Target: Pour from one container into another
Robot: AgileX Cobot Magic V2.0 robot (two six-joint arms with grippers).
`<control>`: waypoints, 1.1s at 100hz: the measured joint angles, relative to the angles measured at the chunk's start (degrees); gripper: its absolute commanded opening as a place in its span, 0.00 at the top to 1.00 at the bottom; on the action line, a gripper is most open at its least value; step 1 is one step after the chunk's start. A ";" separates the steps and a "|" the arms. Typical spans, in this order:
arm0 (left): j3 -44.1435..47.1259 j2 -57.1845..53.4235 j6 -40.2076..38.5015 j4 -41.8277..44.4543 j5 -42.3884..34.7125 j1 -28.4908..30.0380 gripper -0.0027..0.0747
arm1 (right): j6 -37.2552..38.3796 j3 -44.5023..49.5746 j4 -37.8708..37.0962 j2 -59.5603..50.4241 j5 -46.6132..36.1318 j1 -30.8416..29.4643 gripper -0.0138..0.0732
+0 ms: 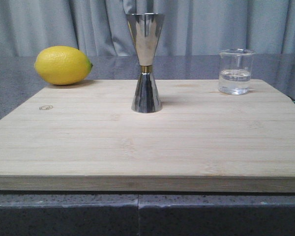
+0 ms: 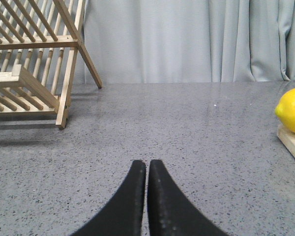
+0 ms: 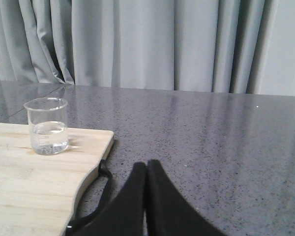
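Cut off at the edge of the left wrist view: one yellow lemon (image 2: 292, 110), with only part showing, and a pale wooden rack with thin slats (image 2: 32, 64). Cut off in the front view too: the far right side of the big light wooden cutting board (image 1: 147, 147). No arms to see in the front view. White marks on the glass too faint to make out.

One small clear glass beaker (image 1: 235, 72), with a little clear liquid low inside. One tall shiny steel hourglass-shaped jigger with a thin gold band at its waist (image 1: 146, 62). One lemon. One board. Two black grippers.

Beaker standing upright near the back right corner of the board. Jigger upright near the middle of the board, well apart from the beaker. Lemon at the back left corner.

Left gripper (image 2: 147, 164) low over the grey speckled table (image 2: 187, 137), fingers pressed together, nothing between them, well apart from the beaker. Right gripper (image 3: 146, 164) beside the board's right edge, fingers together too, holding nothing, beaker (image 3: 47, 126) near but not touching.
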 measured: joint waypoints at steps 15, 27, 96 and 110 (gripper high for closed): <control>0.00 0.00 0.00 0.00 0.00 0.00 0.99 | 0.00 0.00 0.00 0.00 0.00 0.00 0.91; 0.00 0.00 0.00 0.00 0.00 0.00 0.99 | 0.00 0.00 0.00 0.00 0.00 0.00 0.91; 0.00 0.00 0.00 -3.11 -3.19 0.00 0.99 | 0.00 0.00 0.25 0.00 -1.57 0.00 0.91; 0.00 0.00 -0.67 -8.61 -6.06 0.00 0.99 | 0.14 0.00 3.76 0.00 -2.41 0.00 0.91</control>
